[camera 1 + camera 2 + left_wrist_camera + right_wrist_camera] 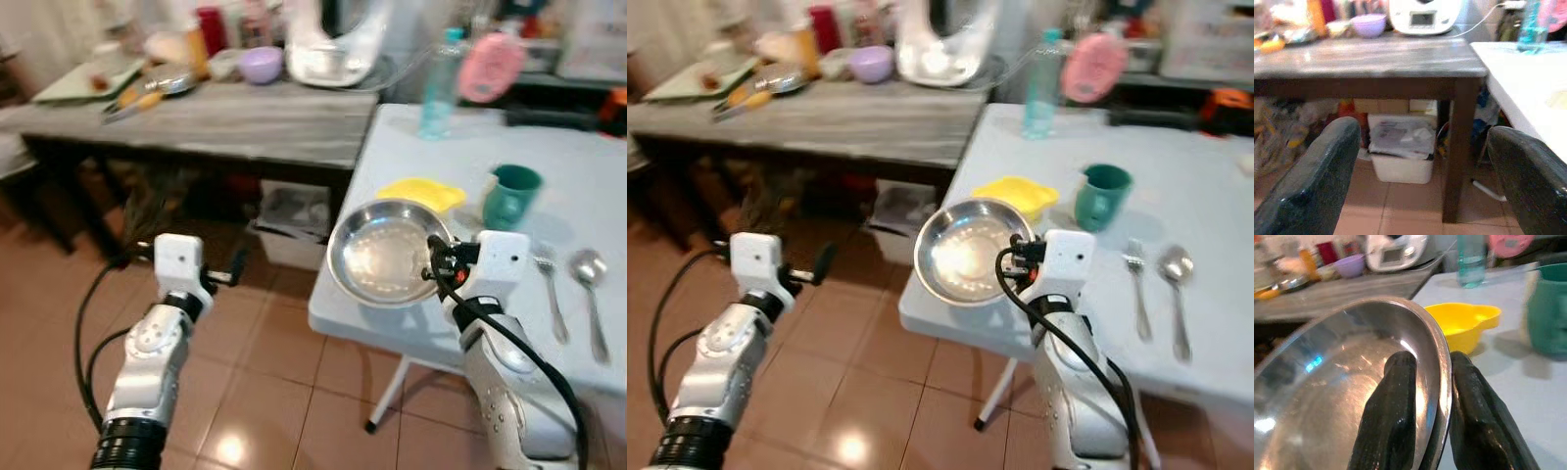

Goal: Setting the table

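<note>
My right gripper (431, 262) is shut on the rim of a round steel plate (380, 253), held tilted over the near left edge of the pale table (588, 176). In the right wrist view one finger (1388, 411) lies inside the plate (1327, 396) and the other outside its rim. Behind the plate lie a yellow dish (423, 192) and a green mug (511, 195). A fork (551, 284) and a spoon (589, 284) rest to the right. My left gripper (220, 277) hangs open over the tiled floor, left of the table, holding nothing.
A dark wooden side table (216, 122) stands to the left with a purple bowl (261, 64), a white appliance (333, 44) and clutter. A white bin (294, 227) sits under it. A clear bottle (439, 83) and a pink object (490, 65) stand at the pale table's far side.
</note>
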`<state>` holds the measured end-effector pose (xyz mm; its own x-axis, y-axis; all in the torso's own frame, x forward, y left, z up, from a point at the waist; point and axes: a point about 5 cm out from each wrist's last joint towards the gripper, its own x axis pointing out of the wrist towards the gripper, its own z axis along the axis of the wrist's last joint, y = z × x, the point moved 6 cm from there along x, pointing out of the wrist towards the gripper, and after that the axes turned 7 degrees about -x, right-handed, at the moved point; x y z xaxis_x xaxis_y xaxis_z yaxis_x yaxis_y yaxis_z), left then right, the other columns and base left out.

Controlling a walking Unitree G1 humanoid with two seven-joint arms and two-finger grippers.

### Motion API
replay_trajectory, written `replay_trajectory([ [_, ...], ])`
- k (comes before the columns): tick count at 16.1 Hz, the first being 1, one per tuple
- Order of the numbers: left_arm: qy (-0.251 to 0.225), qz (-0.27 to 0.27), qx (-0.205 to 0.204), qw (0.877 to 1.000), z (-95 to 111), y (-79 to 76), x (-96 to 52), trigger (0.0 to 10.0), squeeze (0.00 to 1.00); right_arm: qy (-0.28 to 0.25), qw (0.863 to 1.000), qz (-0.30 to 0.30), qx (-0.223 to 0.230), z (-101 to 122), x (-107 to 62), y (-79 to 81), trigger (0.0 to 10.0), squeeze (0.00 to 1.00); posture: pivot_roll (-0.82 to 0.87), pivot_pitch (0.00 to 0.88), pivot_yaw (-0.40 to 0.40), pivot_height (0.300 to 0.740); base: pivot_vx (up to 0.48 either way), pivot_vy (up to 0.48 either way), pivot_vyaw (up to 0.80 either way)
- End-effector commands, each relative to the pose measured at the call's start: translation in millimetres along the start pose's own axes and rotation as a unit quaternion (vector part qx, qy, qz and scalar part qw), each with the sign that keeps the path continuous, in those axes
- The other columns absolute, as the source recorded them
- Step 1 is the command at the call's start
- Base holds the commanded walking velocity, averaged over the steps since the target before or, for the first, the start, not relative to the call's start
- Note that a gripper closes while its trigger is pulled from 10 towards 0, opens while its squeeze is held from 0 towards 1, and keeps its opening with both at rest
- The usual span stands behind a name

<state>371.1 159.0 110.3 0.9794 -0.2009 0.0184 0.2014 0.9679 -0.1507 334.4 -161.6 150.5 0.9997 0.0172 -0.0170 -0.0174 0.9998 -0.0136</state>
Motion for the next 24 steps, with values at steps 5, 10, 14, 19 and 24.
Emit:
replay_trajectory([
  [5,0.004,-0.016,-0.001,1.0,-3.0,-9.0,4.0,10.0,0.0,-0.008,1.0,-0.011,0.002,3.1,1.4,-3.3,10.0,0.0,-0.12,0.0,0.086,0.74,0.0,0.371,-0.33],
  [10,0.005,-0.021,0.001,1.0,-4.9,-11.2,4.3,10.0,0.0,-0.011,1.0,-0.012,0.001,3.7,2.4,-2.5,10.0,0.0,-0.12,0.0,0.088,0.74,0.0,0.392,-0.42],
  [14,0.005,-0.025,0.002,1.0,-7.4,-16.6,4.1,10.0,0.0,-0.018,1.0,-0.011,-0.001,4.6,4.2,0.1,10.0,0.0,-0.12,0.0,0.088,0.74,0.0,0.409,0.0],
  [19,0.008,-0.027,0.005,1.0,-11.3,-18.9,3.9,10.0,0.0,-0.021,0.999,-0.016,-0.018,2.3,2.7,-2.9,10.0,0.0,-0.12,0.0,0.085,0.74,0.0,0.417,0.0],
  [24,0.003,-0.031,0.01,0.999,-9.5,-22.3,5.7,10.0,0.0,-0.024,0.999,-0.025,-0.035,2.3,1.3,-11.5,10.0,0.0,-0.13,0.0,0.091,0.74,0.0,0.341,0.0],
])
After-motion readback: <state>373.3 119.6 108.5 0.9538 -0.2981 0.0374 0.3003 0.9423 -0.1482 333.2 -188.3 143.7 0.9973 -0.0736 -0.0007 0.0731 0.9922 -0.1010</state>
